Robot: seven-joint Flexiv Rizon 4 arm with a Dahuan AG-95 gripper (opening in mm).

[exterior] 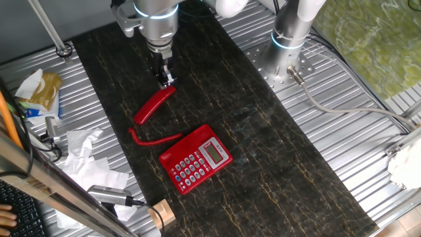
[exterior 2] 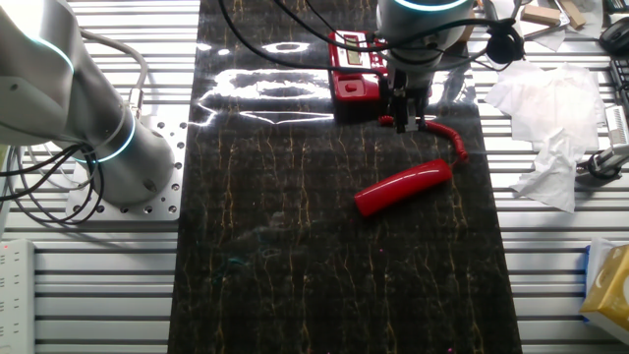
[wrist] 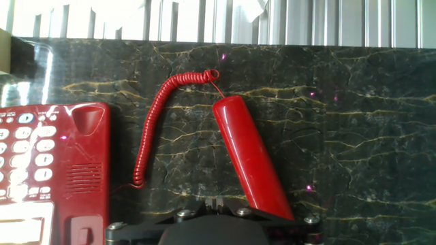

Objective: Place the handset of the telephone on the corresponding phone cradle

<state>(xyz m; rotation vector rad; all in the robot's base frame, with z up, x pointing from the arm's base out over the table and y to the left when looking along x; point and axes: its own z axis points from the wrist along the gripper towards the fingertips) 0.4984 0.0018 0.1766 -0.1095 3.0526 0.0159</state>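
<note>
Here the slim glossy red plastic handset point(exterior: 154, 105) lies flat on the dark marble-patterned tabletop point(exterior: 276, 164), off the small red plastic telephone point(exterior: 196, 158) and a little way from it. In one fixed view it runs diagonally, its far end up towards the two-finger gripper point(exterior: 167, 81) and its near end pointing down to the left. The coiled red cord point(exterior: 152, 139) curves over the table between the handset and the squarish base.

The long recessed red phone cradle point(wrist: 85, 177) beside the grey-white buttons holds nothing; in the hand view it sits at the left, with the cord and then the handset point(wrist: 251, 155) to its right.

The gripper hangs from the silver arm, fingers pointing down at the far end of the handset. In the other fixed view the gripper point(exterior 2: 405, 122) stands between the telephone point(exterior 2: 356, 77) and the handset point(exterior 2: 403, 187), high above the table. The fingers are closed and well clear of the handset.

Crumpled white paper point(exterior: 85, 161) lies on the ribbed metal surface to the left of the tabletop.
</note>
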